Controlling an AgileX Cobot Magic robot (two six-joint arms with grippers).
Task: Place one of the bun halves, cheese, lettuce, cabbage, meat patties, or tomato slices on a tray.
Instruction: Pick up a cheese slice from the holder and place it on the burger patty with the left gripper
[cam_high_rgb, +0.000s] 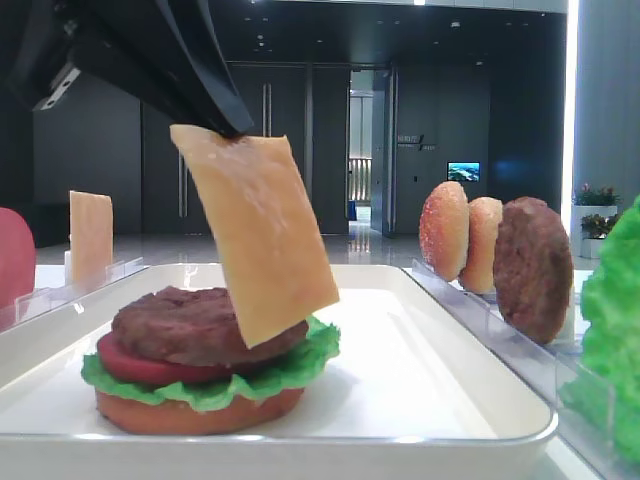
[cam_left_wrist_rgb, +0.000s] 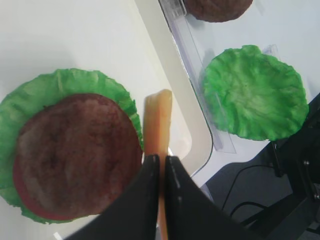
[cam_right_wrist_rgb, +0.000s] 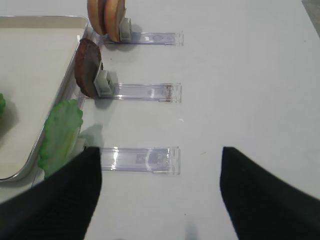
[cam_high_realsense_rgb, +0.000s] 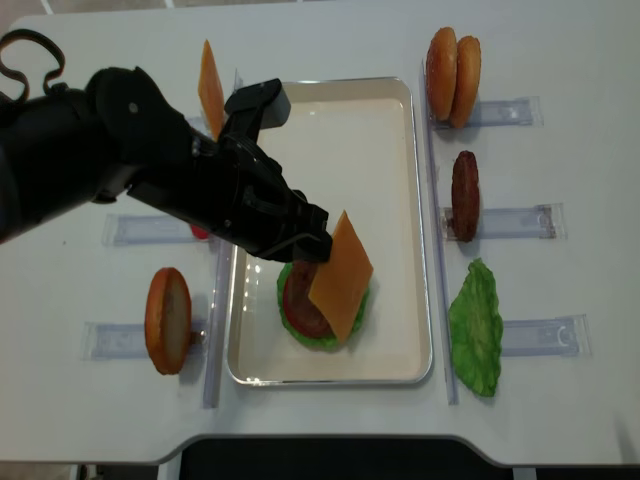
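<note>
Your left claw (cam_left_wrist_rgb: 161, 162) is pinching the cheese (cam_high_rgb: 258, 235) by its top edge; the slice is hanging tilted below it, over the patty (cam_high_rgb: 200, 325) on the tray (cam_high_rgb: 440, 385). It looks light and stiff, probably slippery, so an edge grip should be holding it.

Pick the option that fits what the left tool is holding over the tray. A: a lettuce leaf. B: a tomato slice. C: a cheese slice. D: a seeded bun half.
C: the left tool is shut on the corner of a thin, pale orange cheese slice, which hangs tilted above the meat patty on the tray.
</note>
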